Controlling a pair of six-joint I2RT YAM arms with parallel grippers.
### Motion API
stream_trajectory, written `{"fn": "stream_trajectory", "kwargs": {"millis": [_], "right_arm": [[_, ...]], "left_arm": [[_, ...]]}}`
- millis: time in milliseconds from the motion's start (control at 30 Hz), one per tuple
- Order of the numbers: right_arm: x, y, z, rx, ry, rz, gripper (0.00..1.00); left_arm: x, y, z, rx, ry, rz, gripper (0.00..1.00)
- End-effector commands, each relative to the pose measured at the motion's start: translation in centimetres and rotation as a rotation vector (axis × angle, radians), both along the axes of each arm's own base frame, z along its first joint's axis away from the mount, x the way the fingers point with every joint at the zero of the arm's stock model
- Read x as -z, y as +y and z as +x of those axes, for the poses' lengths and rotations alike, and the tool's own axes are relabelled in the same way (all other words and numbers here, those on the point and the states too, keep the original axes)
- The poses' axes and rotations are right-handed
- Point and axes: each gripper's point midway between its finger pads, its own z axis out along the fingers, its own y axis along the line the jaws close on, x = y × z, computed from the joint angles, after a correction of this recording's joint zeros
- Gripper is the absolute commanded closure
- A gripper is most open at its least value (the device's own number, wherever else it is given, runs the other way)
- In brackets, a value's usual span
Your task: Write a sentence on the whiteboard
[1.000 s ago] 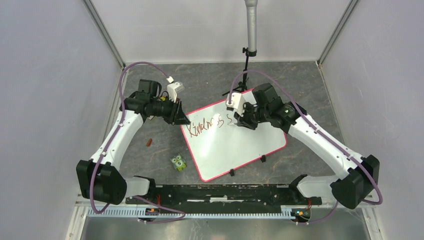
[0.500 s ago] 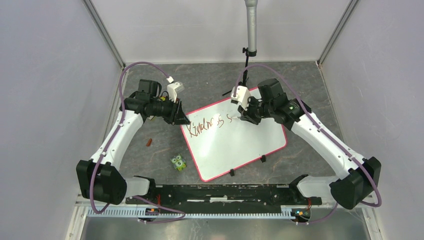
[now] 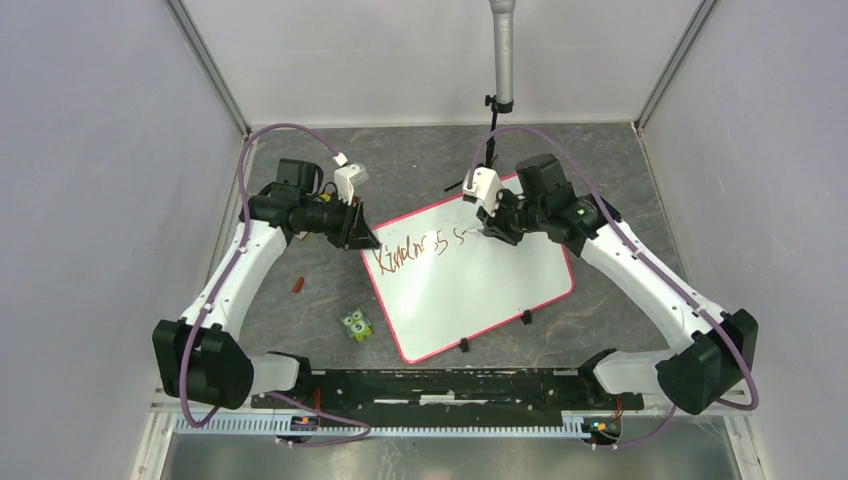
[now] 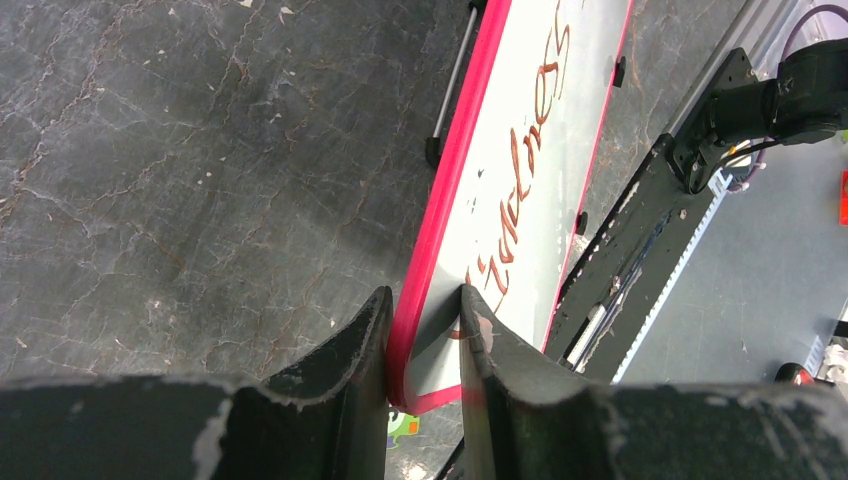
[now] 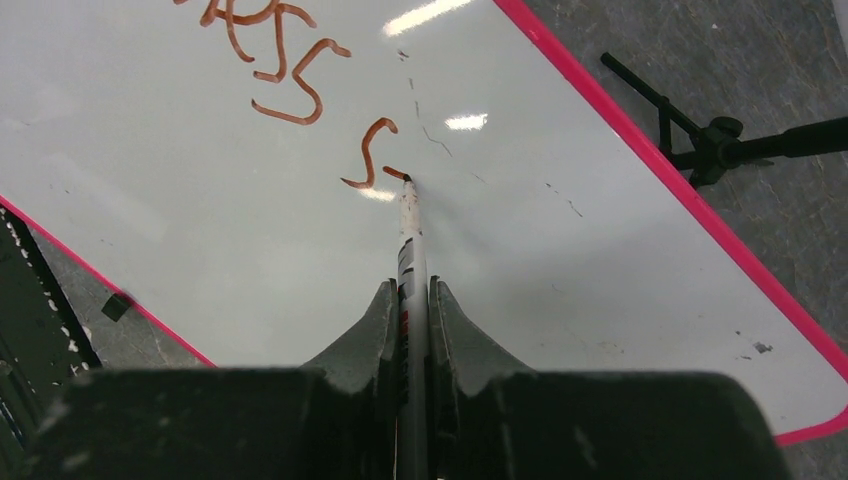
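**Location.** The large white rectangular whiteboard with the thin red-pink frame [image 3: 480, 290] lies at an angle on the grey marbled table [image 3: 420, 160], between the two arms.

**Work done.** The brownish-red handwritten sentence [image 3: 410, 250] runs along the board's far-left part. One word, which appears to read "Kindness", is complete. After a gap comes a single "s", and a short stroke beside it is just begun. The rest of the board is blank.

**Right side.** The right arm's fingers [image 5: 370, 320] are closed tight on a slim white marker pen with a reddish tip [image 5: 410, 235]. The tip touches the board at the end of that short stroke.

**Left side.** The left arm's fingers [image 4: 340, 350] are pinched on the board's frame near its left corner, one finger on each side of the edge. They appear to be steadying the board.

**Assessment.** The task is partly done. I judge that the second word is only starting, so most of the writing is left. There is ample bare surface to the right of the text and below it.

**Other items.** A small green owl figure [image 3: 356, 324] and a small red-brown piece [image 3: 298, 285] lie on the table near the board's left edge, apart from it. A black stand [image 3: 480, 170] sits just beyond the far edge.
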Motion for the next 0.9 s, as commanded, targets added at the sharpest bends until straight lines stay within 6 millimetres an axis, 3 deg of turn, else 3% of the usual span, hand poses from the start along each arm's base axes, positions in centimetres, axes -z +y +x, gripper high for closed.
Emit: {"fn": "stream_trajectory", "kwargs": {"millis": [0, 200, 467, 867], "right_arm": [[-1.9, -1.9, 2.4, 0.085, -0.086, -0.02, 1.0], [-2.5, -1.7, 2.2, 0.066, -0.079, -0.004, 1.0], [-5.2, -0.1, 1.9, 0.007, -0.118, 0.09, 1.0], [-3.1, 0.1, 2.5, 0.014, -0.076, 0.061, 1.0]], "left_arm": [[0.7, 0.3, -0.2, 0.032, -0.023, 0.044, 0.98], [0.7, 0.3, -0.2, 0.033, -0.021, 0.043, 0.98], [0.6, 0.2, -0.2, 0.033, -0.02, 0.043, 0.98], [0.7, 0.3, -0.2, 0.03, -0.022, 0.048, 0.98]]}}
